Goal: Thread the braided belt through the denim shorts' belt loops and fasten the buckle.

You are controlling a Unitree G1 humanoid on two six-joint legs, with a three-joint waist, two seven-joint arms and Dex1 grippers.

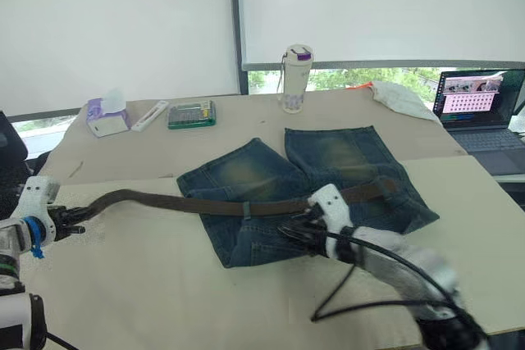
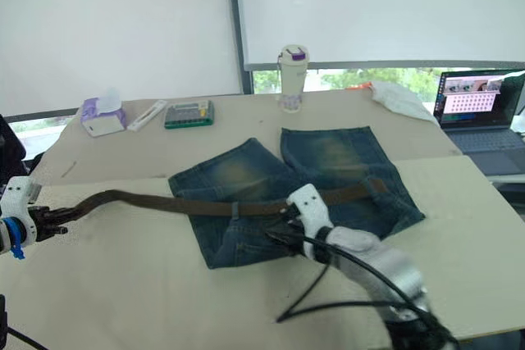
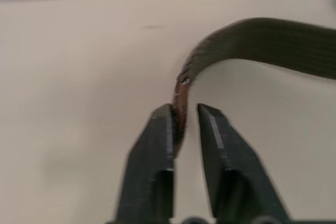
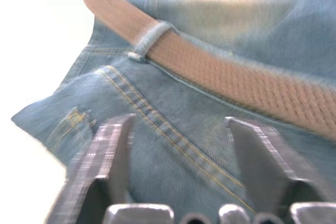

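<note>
Denim shorts (image 1: 308, 194), one pair, lie flat on the beige table (image 1: 164, 284) with both legs pointing toward the window. One braided belt (image 1: 205, 205) runs across the waistband, passing under one belt loop (image 1: 245, 208) near the middle; its free end extends off the shorts toward the left gripper (image 1: 79, 217).

Left wrist view: the two black fingers (image 3: 152, 166) are slightly open around the belt's tip, the strap arching up and away over bare table. Head views confirm the tip just above the surface.

Right wrist view: the right gripper (image 4: 178, 145) hovers over the denim below the belt, jaws spread wide apart, holding nothing; yellow stitching and the loop over the strap show clearly here. Head views place this gripper at the shorts' near edge.

Far side of the table: one tissue box (image 1: 107, 116), one white cup (image 1: 296, 67), one green calculator (image 1: 192, 114), one laptop (image 1: 480, 104). No writing is legible.
</note>
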